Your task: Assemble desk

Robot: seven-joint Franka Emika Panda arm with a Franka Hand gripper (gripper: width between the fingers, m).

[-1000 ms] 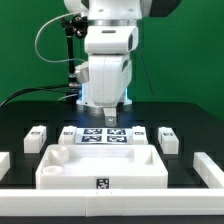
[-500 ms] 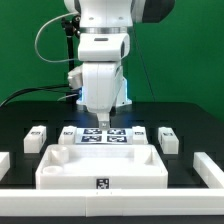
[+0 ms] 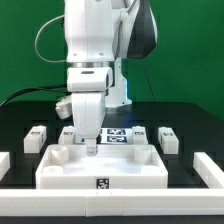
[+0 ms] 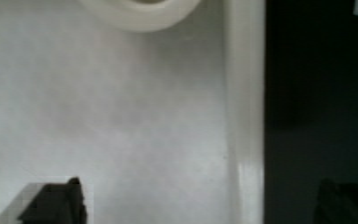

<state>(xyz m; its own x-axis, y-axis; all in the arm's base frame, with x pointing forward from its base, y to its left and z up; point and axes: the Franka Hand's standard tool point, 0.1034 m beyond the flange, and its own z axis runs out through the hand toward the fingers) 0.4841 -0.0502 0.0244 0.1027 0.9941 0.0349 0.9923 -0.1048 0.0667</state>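
The desk panel (image 3: 100,166) is a large white rimmed rectangle lying flat at the table's front centre. My gripper (image 3: 90,147) hangs low over its far rim, towards the exterior view's left. In the wrist view the white panel (image 4: 123,110) fills most of the picture, with a round corner socket (image 4: 140,12) and the panel's edge against the black table (image 4: 327,90). My gripper (image 4: 197,205) is open and empty, one dark fingertip (image 4: 51,200) over the panel and the other over the table. White tagged legs lie behind the panel: (image 3: 36,137), (image 3: 68,133), (image 3: 167,138).
The marker board (image 3: 118,134) lies flat behind the panel, partly hidden by my arm. Another leg (image 3: 139,133) lies beside it. Long white bars stand at the table's left (image 3: 5,164) and right (image 3: 210,168) edges.
My arm has swung to the exterior view's left and come down, from above the marker board to the panel's far rim. The parts have not moved.
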